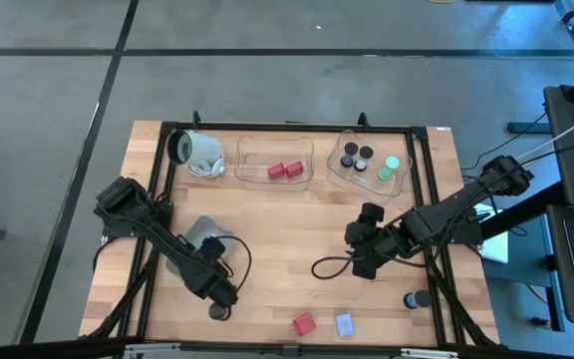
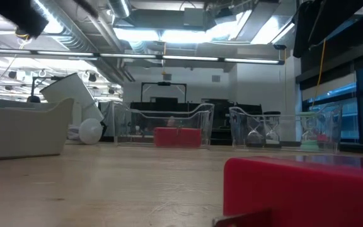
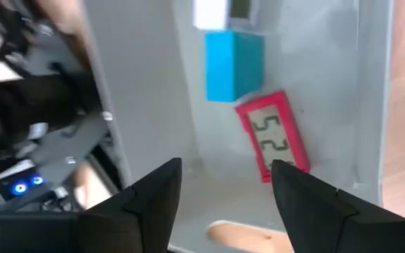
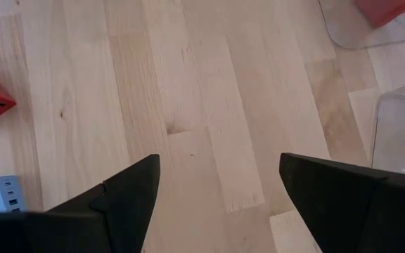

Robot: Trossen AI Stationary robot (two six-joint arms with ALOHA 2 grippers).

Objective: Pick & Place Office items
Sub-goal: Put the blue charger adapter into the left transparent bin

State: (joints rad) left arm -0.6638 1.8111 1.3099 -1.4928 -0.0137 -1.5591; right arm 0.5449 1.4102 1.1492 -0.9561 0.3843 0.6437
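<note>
My left gripper is open and empty above the near part of a grey-blue tray. In the left wrist view the tray holds a blue block, a red-framed card and a white piece. My right gripper is open and empty above bare wood at mid-table. A red block, a pale blue card and a black-ended cylinder lie near the table's front edge. Two red blocks lie in one clear tray; black cylinders and a mint-green sand timer lie in the other.
A white cylinder with a dark end lies at the far left. The two clear trays stand along the far edge. A black cable loops on the wood beside my right gripper. A black frame borders the table.
</note>
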